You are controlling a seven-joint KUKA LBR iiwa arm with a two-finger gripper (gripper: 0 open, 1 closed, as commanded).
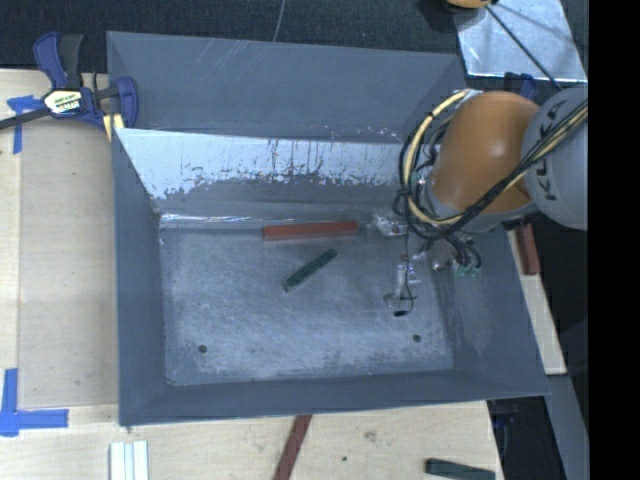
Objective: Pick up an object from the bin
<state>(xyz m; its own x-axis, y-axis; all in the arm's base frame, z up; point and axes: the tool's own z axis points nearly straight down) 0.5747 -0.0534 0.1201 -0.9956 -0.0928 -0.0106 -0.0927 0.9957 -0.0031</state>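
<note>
Fingers [404,288] of the gripper [400,310] appear as two slim stalks pointing down, standing apart with a clear gap and nothing between them; their tips are small and hard to make out against the grey. They hang over bare floor in the right part of the bin [135,318], near its right wall and about halfway between back and front.

An orange cover [485,148] on the wrist, ringed with yellow and black cables [425,173], hides the bin's back right corner and the top of its right wall. Where the gripper joins the wrist is lost in a tangle of wires.

Two loose things lie on the floor, both to the left of the gripper and apart from it. A dark green stick [310,268], marker-like, lies slantwise near the middle of the floor, its right end nearer the back. A reddish-brown stick [310,231] lies flat along the back edge of the floor, at the foot of the back wall, with its right end near the cables. The two sticks do not touch.

Nothing lies between the gripper and the reddish-brown stick, the nearer of the two.
</note>
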